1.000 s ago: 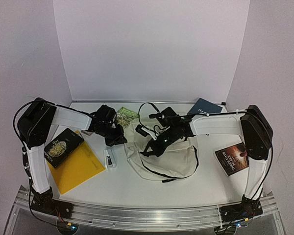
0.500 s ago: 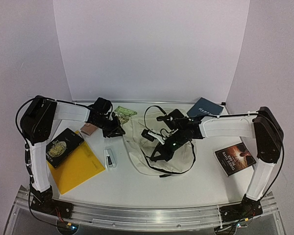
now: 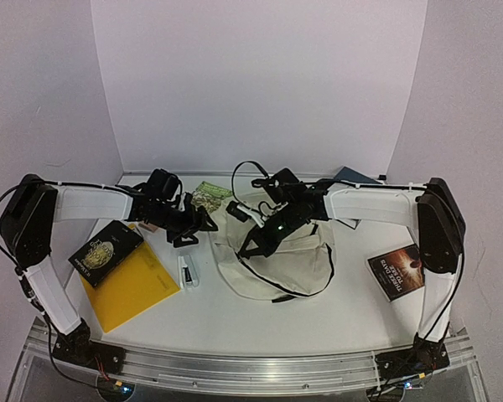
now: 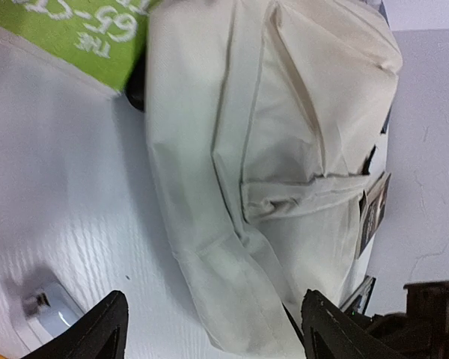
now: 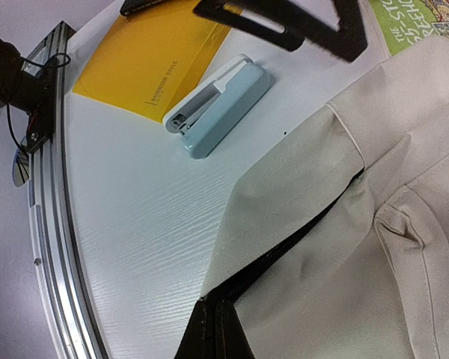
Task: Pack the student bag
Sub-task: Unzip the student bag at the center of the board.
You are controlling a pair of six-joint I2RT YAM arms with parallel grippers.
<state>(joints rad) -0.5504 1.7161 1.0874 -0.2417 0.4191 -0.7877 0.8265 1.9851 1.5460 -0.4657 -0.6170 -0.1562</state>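
The student bag [image 3: 285, 266], a cream fabric backpack with black zippers and straps, lies flat in the middle of the table. My right gripper [image 3: 251, 245] is at its left upper edge, shut on the bag's black zipper line [image 5: 299, 247]; in the right wrist view the closed fingertips [image 5: 221, 329] pinch that seam. My left gripper [image 3: 194, 232] hovers just left of the bag and stands open. In the left wrist view, a fold of the bag [image 4: 284, 149] lies between its spread fingers [image 4: 97, 336], which do not grip it.
A green book [image 3: 211, 194] lies behind the left gripper. A pale stapler [image 3: 187, 270], a yellow folder [image 3: 130, 283] and a dark book [image 3: 107, 249] lie at the left. Another book [image 3: 398, 270] is at the right, a blue one [image 3: 352, 175] at the back.
My left gripper has opened and let go of the bag's edge. My right gripper, still shut on the zipper, has pulled back to the left.
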